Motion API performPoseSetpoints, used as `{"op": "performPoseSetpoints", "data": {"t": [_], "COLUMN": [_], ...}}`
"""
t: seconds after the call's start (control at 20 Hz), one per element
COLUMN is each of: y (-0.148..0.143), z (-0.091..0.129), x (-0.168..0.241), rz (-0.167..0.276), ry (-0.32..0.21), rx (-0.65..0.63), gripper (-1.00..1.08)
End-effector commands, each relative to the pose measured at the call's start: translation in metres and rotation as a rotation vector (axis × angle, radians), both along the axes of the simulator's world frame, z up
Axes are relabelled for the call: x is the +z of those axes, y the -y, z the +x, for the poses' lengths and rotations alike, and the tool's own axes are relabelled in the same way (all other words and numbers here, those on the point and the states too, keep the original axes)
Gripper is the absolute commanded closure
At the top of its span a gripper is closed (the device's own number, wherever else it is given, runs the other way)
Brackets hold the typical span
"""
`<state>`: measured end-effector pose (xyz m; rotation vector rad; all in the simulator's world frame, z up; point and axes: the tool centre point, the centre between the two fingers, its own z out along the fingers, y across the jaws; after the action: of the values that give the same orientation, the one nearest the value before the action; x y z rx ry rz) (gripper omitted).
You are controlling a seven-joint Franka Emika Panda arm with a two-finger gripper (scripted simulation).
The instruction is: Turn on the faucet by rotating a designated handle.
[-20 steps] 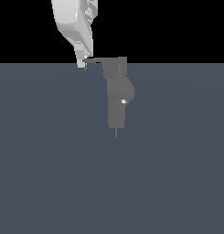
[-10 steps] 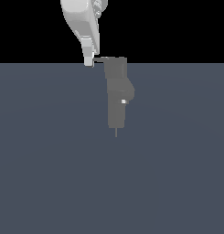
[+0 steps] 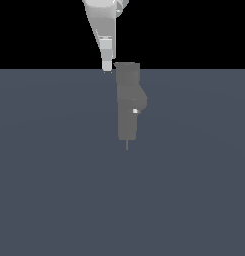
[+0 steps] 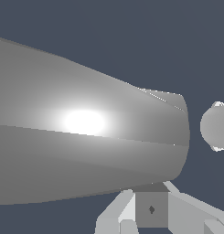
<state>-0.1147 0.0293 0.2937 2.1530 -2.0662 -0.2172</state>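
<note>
We find the faucet point(image 3: 128, 107) just above the middle of the exterior view, an upright grey column with a rounded bulge on the exterior view's right and a tiny white spot point(image 3: 135, 111) beneath that bulge. Its blocky cap point(image 3: 127, 69) sits at the top, level with the dark horizon. We cannot make out the handle as a separate lever in this view; it may point toward or away from the camera.

Coming down from the top of the frame, the gripper point(image 3: 107, 67) hangs just beside the cap on the exterior view's left, touching it or nearly so. We cannot tell how its jaws stand: only one pale tip shows. In the wrist view a broad, brightly lit grey surface point(image 4: 86, 137) fills most of the frame, too close to identify with certainty.

We judge the risk to be a slip: if the tip bears on the cap instead of the lever, it could skid off and leave the faucet unturned, or jam against the fixed column.
</note>
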Motion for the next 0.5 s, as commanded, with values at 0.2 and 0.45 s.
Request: {"op": "performPoseSetpoints", "data": {"t": [0.2, 0.45], "y": [0.057, 0.09], "z": [0.001, 0.001], "x": [0.003, 0.004], "rz": [-0.001, -0.001], "ry": [0.008, 0.01], "rx": [-0.033, -0.036], "gripper": [1.08, 1.08]}}
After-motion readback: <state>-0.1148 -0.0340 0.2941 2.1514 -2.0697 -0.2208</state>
